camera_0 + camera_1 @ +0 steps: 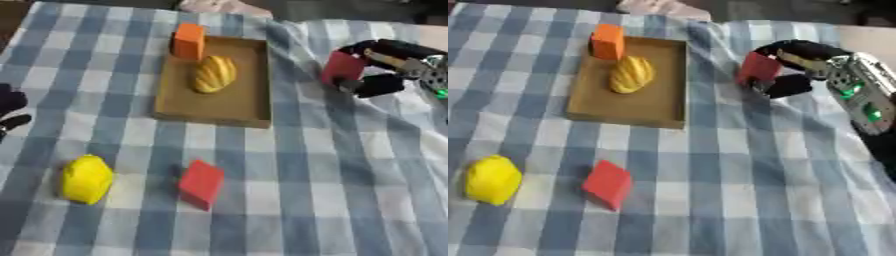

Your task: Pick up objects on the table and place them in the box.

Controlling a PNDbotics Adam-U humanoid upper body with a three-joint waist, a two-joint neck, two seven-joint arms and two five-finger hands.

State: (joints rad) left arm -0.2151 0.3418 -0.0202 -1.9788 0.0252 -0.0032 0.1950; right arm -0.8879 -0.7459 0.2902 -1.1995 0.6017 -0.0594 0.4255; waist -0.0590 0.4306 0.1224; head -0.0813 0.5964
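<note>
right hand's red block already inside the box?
No: the right hand holds the red block over the checked cloth, to the right of the cardboard box.

Blue-and-white checked cloth [350, 200] covers the worktop. The box [175, 107] is plain brown cardboard, holding an orange block [188, 41] and a ridged yellow piece [213, 74]. A dark red block [759, 67] sits in the black right hand [794, 70]. Nearer lie a bright yellow lump [86, 178] and a red block [201, 183].
</note>
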